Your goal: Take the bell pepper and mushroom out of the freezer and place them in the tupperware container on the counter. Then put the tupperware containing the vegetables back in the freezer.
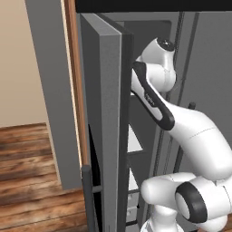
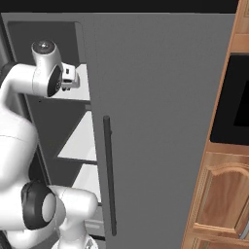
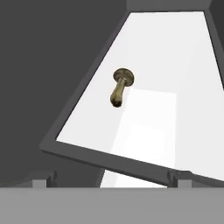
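The tool (image 3: 111, 180), its tips wide apart and empty, reached into the open freezer (image 2: 73, 126) above a white shelf (image 3: 175, 57) where the mushroom (image 3: 120, 87) lay on its side, seemingly lined up for a grasp.

We note a glossy white robot arm of rounded, bulbous segments (image 1: 199, 136). Black bands ring its joints, and a black cap with a pale grey centre covers the lower joint (image 1: 192, 201). A long black strip runs along the upper link (image 1: 152, 97). A small white gripper body with dark openings sits beside the wrist (image 2: 70, 77).
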Motion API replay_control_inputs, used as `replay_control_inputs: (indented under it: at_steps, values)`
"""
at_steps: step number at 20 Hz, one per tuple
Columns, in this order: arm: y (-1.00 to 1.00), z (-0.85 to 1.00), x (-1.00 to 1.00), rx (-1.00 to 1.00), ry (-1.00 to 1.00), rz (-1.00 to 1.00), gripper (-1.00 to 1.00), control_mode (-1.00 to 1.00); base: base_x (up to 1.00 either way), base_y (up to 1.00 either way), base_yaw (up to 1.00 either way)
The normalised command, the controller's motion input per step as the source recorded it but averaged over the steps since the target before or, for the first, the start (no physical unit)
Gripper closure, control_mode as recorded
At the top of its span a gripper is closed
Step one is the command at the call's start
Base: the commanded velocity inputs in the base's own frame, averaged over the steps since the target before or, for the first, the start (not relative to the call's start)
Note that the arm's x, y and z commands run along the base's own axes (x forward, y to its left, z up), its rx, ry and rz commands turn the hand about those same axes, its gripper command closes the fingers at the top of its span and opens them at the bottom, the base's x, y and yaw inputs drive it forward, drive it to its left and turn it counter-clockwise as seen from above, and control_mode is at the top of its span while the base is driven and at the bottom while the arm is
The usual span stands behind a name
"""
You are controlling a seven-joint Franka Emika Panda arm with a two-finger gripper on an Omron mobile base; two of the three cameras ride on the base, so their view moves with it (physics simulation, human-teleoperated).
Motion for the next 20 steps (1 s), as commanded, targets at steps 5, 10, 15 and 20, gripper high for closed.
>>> replay_control_inputs:
  at_steps: [5, 10, 15, 20]
  values:
    - [0.04, -0.09, 0.15, 0.00, 0.02, 0.00, -1.00, -1.00, 0.00, 0.00, 0.00]
    - [0.02, -0.22, 0.20, 0.00, 0.01, 0.00, -1.00, -1.00, 0.00, 0.00, 0.00]
    - [0.05, -0.14, 0.30, 0.00, 0.04, 0.00, -1.00, -1.00, 0.00, 0.00, 0.00]
    - [0.06, -0.05, 0.31, 0.00, 0.04, 0.00, -1.00, -1.00, 0.00, 0.00, 0.00]
